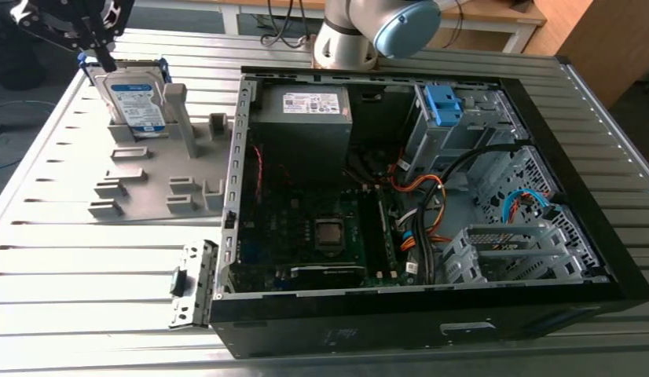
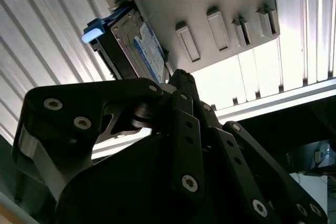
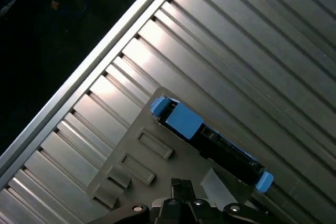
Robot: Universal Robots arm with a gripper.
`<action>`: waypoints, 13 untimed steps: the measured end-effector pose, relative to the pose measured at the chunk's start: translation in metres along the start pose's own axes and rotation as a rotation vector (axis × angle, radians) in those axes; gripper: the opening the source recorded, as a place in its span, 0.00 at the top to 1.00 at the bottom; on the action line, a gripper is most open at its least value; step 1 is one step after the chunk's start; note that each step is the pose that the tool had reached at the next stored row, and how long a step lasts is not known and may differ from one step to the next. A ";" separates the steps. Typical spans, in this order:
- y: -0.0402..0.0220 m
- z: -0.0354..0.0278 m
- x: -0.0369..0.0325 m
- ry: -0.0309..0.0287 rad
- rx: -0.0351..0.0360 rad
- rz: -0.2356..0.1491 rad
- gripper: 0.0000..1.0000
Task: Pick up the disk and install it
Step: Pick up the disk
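Nearest on the slatted metal table (image 1: 94,267) lies the open computer case (image 1: 356,334). A blue bracket (image 1: 442,102) sits in the drive bay at its far side.

Beyond the case's side on the exterior view's left lies a grey fixture plate (image 1: 146,188). The disk (image 1: 133,102) stands in a slot at the plate's far corner, close to the table's far edge. It stands on one short edge, long axis upright, with the labelled face turned towards the table's near edge. Blue carrier rails run up its sides.

The gripper (image 1: 94,49) hangs just above the disk's top edge, perhaps touching the blue rail there. It is shut, with nothing in it.

I judge the disk rigid and dense for its size, with smooth metal faces that could slip, and likely sensitive to knocks. The plastic rails probably flex, so the best hold looks to be across the two flat faces near the exposed top edge, squarely, lifting straight out of the slot.
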State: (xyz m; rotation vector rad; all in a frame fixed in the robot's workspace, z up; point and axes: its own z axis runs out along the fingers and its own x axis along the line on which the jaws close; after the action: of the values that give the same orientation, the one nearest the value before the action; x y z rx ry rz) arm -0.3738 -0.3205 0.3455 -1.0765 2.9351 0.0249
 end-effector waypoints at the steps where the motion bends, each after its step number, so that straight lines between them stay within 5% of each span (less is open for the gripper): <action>1: 0.0000 0.0000 0.0000 0.0001 -0.0002 -0.011 0.89; 13: 0.0000 0.0000 0.0000 0.0013 -0.0027 -0.137 0.89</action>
State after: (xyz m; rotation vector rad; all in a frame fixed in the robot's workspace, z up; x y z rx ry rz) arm -0.3738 -0.3205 0.3455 -1.2759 2.8553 0.0265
